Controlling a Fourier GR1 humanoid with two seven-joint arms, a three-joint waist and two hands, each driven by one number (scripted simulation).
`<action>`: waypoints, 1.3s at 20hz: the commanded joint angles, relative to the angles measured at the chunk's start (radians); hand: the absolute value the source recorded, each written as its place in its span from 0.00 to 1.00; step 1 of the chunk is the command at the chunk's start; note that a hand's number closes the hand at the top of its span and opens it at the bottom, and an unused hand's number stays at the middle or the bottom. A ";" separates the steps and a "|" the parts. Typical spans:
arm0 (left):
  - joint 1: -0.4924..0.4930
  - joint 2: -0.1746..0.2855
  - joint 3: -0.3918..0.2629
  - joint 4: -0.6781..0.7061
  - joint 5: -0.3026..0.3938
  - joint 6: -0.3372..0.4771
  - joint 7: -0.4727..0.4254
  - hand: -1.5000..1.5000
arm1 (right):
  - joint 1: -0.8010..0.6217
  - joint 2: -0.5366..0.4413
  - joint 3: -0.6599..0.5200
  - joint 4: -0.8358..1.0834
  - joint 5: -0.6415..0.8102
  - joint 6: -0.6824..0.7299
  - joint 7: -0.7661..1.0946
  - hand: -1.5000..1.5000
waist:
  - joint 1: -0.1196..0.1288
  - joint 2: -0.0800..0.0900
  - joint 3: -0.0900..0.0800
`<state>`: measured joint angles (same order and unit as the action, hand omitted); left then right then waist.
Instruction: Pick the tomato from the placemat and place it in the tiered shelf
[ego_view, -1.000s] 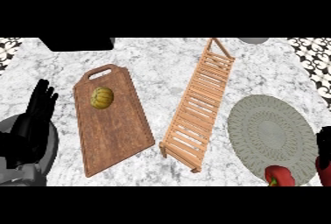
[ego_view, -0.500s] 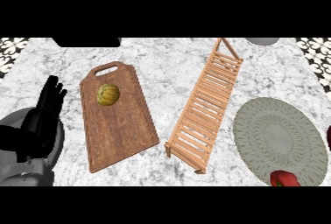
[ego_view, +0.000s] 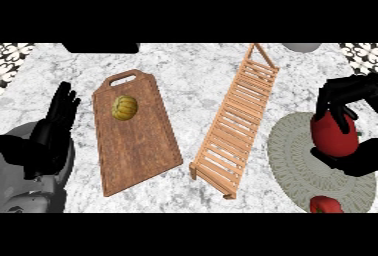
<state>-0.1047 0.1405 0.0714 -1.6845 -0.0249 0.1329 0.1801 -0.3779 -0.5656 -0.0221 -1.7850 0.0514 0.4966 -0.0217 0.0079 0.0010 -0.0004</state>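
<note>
My right hand (ego_view: 353, 95) is at the right edge, fingers and thumb curled round a red tomato (ego_view: 332, 138). It holds the tomato above the right side of the round grey placemat (ego_view: 295, 160). The tiered shelf (ego_view: 238, 120) is a long wooden slatted rack lying diagonally in the middle, just left of the placemat. A second, smaller red item (ego_view: 325, 205) with a bit of green sits on the placemat's near edge. My left hand (ego_view: 53, 125) rests open at the far left, fingers up.
A wooden cutting board (ego_view: 136, 145) with a handle hole lies left of the shelf, with a small yellow-green squash (ego_view: 124, 107) on it. A dark object (ego_view: 100, 47) and a grey one (ego_view: 301, 47) sit at the back edge.
My right hand has come in from the right edge and now shows curled round a tomato over the placemat. The small red item has stayed put. The left hand has barely shifted.
</note>
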 joint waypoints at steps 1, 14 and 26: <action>0.004 0.015 0.023 -0.016 0.024 -0.026 0.019 0.50 | -0.081 0.088 0.043 0.106 0.092 -0.034 -0.041 1.00 | 0.001 0.000 0.000; 0.039 -0.002 0.023 0.004 -0.002 -0.035 -0.047 0.50 | -0.260 0.290 0.096 0.441 0.304 -0.173 -0.159 1.00 | 0.001 0.000 0.000; 0.049 -0.028 0.006 -0.055 -0.018 -0.013 0.008 0.50 | -0.285 0.401 0.087 0.542 0.240 -0.099 -0.109 0.00 | -0.004 -0.002 0.000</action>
<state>-0.0625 0.1171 0.0804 -1.7045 -0.0380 0.1141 0.1598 -0.6940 -0.2044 0.0528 -1.2206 0.3010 0.3815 -0.1347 0.0071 -0.0004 -0.0001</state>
